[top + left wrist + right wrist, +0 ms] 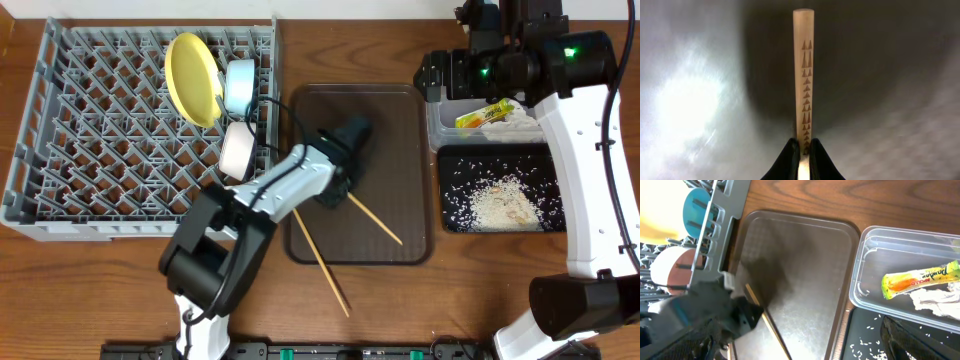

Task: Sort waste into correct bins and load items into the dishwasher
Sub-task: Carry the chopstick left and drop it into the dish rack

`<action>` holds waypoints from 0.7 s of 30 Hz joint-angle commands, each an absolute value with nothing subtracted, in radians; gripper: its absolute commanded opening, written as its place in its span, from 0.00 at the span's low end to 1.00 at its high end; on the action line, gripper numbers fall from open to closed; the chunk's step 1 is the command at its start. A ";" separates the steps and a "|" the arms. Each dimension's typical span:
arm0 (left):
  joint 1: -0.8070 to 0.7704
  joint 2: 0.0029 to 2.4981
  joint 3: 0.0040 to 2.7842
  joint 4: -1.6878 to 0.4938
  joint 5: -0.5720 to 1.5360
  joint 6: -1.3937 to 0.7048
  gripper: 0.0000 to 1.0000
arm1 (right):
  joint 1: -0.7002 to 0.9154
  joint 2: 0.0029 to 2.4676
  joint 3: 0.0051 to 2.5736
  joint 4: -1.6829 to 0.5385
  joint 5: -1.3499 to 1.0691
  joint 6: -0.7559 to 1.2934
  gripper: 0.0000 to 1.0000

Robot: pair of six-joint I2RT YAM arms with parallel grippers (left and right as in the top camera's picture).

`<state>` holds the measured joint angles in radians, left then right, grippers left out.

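Left gripper [341,190] over the brown tray [400,120], jaws clamped on one chopstick [375,220]. Second chopstick [322,265] askew, half on the tray's near edge, half on the counter [400,300]. Left of the tray, close by the left arm: grey dish rack [90,130] holding yellow plate [192,78], light blue bowl [240,85] and white bowl [237,150] on edge. Right: clear tub [438,125] with wrapper [485,115] and crumpled paper [517,126]; nearer, black tray [450,215] with rice scraps [505,205]. Right gripper [437,76] above the tub's far left corner, jaws wide open. Only from the left wrist: triangle marks along the held chopstick. Only from overhead: the full rice heap.
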<state>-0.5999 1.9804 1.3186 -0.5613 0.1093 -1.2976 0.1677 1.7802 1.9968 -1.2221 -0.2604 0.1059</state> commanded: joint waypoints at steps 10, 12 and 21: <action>-0.493 1.808 1.435 -0.449 0.206 -0.740 0.08 | 0.177 1.786 2.000 -1.223 -0.258 0.107 0.99; -0.463 1.740 1.457 -0.468 0.206 -0.657 0.08 | 0.177 1.786 2.000 -1.223 -0.258 0.107 0.99; -0.227 1.422 1.459 -0.702 0.017 -0.528 0.08 | 0.177 1.786 2.000 -1.224 -0.258 0.107 0.99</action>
<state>-0.2901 1.4643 1.4567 -0.6407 0.1390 -0.5964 0.1677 1.7802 1.9968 -1.2224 -0.2604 0.1059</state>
